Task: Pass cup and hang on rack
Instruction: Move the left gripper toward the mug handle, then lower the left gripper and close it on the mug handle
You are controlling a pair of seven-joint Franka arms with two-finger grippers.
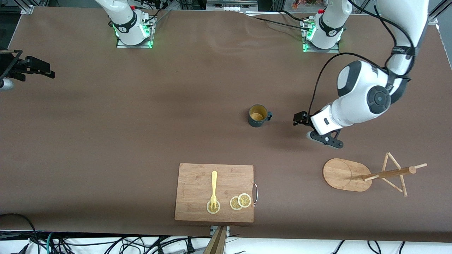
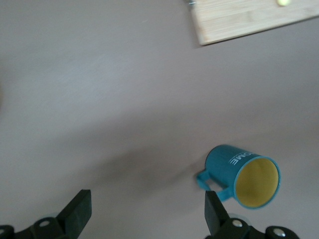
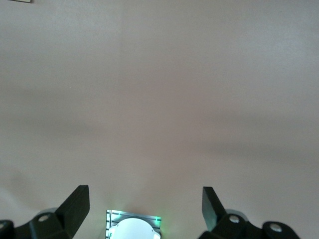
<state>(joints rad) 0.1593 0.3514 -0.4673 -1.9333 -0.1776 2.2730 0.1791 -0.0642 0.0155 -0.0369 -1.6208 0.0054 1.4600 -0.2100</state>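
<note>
The dark teal cup (image 1: 259, 115) stands upright on the brown table with its yellowish inside showing and its handle turned toward the left arm's end. My left gripper (image 1: 300, 119) hangs well above the table, beside the cup on the handle side, open and holding nothing. In the left wrist view the cup (image 2: 239, 172) sits just off one fingertip (image 2: 215, 209) of the left gripper (image 2: 148, 209), outside the gap. The wooden rack (image 1: 348, 174) stands nearer the front camera, toward the left arm's end. My right gripper (image 1: 47, 70) waits open over the right arm's end; the right gripper (image 3: 145, 206) holds nothing.
A wooden cutting board (image 1: 197, 176) lies near the table's front edge with a yellow fork (image 1: 213, 188) and lemon slices (image 1: 240, 201) on it. The board's corner (image 2: 249, 17) shows in the left wrist view. The right arm's base (image 3: 133, 226) shows in the right wrist view.
</note>
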